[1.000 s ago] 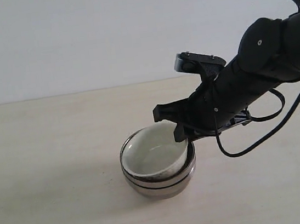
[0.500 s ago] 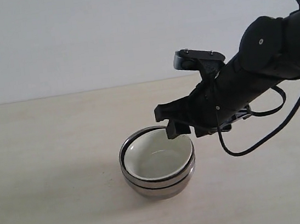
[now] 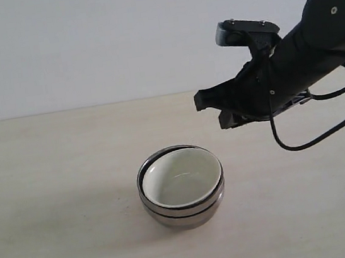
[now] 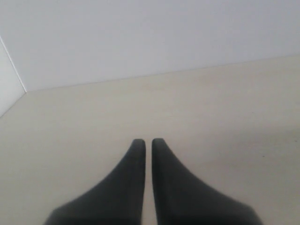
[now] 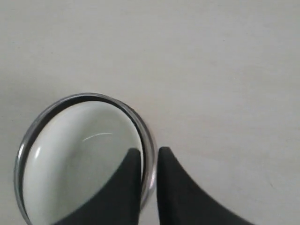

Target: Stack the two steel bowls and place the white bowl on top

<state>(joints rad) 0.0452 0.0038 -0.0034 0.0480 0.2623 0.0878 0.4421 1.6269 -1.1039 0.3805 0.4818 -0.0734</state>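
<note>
Exterior view: the two steel bowls (image 3: 185, 214) sit nested on the table (image 3: 52, 183), with the white bowl (image 3: 182, 177) inside the upper one. A dark crescent shows along one side of its rim, so it may sit slightly off-centre. The right gripper (image 3: 210, 112) hangs above and to the right of the stack, apart from it and carrying nothing. The stack looks complete. The main risk is an arm swinging low and clipping the rim, which would shove the smooth metal bowls across the table.

Left wrist view: the left gripper (image 4: 148, 140) has its fingers pressed together, empty, over bare table. No bowl is in sight.

Right wrist view: the right gripper (image 5: 149, 151) has its fingers drawn nearly together and grasps nothing. Its tips line up over the steel rim (image 5: 84, 95) around the white bowl (image 5: 79, 154), so a downward slip could tip the ceramic.
</note>
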